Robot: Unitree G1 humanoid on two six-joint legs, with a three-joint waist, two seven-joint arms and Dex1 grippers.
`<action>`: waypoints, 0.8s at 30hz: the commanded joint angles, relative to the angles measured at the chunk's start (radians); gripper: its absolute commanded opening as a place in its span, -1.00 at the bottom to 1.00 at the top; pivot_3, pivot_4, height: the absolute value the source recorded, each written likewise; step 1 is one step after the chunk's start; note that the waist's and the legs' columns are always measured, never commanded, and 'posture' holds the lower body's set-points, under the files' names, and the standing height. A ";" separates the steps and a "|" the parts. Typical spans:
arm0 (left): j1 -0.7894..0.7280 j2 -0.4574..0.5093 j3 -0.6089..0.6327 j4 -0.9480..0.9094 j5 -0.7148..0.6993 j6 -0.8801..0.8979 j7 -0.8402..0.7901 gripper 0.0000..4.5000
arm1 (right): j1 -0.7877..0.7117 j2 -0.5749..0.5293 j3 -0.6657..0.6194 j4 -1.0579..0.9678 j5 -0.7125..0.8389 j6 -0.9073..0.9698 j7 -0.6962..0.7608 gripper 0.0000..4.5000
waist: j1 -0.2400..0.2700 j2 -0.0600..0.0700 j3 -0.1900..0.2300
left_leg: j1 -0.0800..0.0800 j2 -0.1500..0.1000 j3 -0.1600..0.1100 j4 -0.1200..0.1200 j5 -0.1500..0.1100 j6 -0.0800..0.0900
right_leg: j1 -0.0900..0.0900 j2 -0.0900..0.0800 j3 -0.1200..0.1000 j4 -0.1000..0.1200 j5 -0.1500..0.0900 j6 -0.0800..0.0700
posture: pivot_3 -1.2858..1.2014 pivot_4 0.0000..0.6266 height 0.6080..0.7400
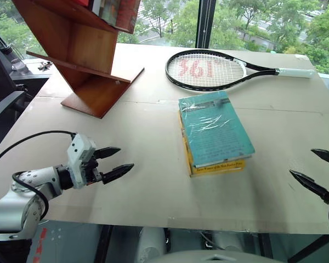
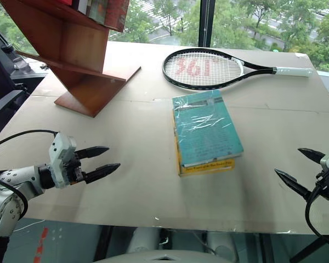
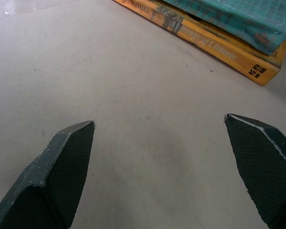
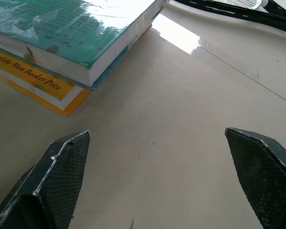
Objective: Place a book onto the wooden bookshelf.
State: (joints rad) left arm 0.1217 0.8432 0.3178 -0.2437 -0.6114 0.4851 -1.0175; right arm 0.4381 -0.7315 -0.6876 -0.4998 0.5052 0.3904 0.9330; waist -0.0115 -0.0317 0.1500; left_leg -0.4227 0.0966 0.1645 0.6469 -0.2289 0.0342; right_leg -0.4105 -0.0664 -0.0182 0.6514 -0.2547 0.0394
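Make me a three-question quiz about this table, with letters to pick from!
1. Where does the teal book lie?
A. on the yellow book
B. on the wooden bookshelf
C. under the racket

2. How many books are stacked on the table?
A. one
B. two
C. four

3. How is the left pincer?
A. open and empty
B. shut on the book
C. holding the racket

Answers: 1 A, the teal cover tops the yellow one; 2 B, just that pair; 3 A, its fingers are spread over bare table.

Both arms reach forward, left tool (image 1: pixel 115 162) and right tool (image 1: pixel 317 170) spread wide, angled inward, empty.
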 commanded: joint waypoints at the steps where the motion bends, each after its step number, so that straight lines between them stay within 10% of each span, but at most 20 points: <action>1: 0.003 0.015 0.031 -0.069 -0.017 0.000 0.002 0.99 | -0.037 0.020 0.040 -0.034 -0.028 -0.007 -0.073 1.00 | 0.000 0.000 0.000 | 0.000 0.000 0.000 0.000 0.000 0.000 | 0.000 0.000 0.000 0.000 0.000 0.000 | 0.03 -0.52 1.00; 8: -0.032 0.009 0.016 -0.212 -0.079 0.031 0.005 1.00 | -0.281 -0.041 0.207 -0.103 -0.003 0.301 -0.286 0.89 | -0.004 0.002 -0.002 | 0.001 -0.002 -0.002 0.002 -0.001 -0.002 | 0.000 -0.002 0.000 0.003 0.000 0.000 | 0.03 -0.52 1.00; 18: 0.035 0.022 0.055 -0.326 -0.090 0.006 -0.031 1.00 | -0.773 -0.069 0.640 0.202 -0.223 0.432 -0.414 -0.98 | -0.007 0.002 -0.001 | -0.007 -0.003 -0.005 0.003 0.004 -0.001 | -0.004 -0.001 -0.003 0.003 0.000 0.000 | 0.03 -0.52 1.00; 24: 0.090 0.006 0.096 -0.317 -0.063 -0.022 -0.021 1.00 | -0.928 0.013 0.822 0.309 -0.278 0.338 -0.322 -0.98 | 0.000 0.003 -0.001 | -0.009 -0.003 -0.006 0.003 0.005 -0.001 | -0.004 0.000 -0.005 0.004 0.000 0.001 | 0.03 -0.52 1.00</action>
State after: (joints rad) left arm 0.2046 0.8527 0.3851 -0.5390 -0.6749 0.4884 -1.0419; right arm -0.4561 -0.7296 0.1214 -0.1775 0.2349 0.7605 0.5822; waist -0.0118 -0.0285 0.1490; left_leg -0.4319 0.0936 0.1585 0.6506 -0.2242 0.0330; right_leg -0.4147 -0.0660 -0.0236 0.6550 -0.2542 0.0416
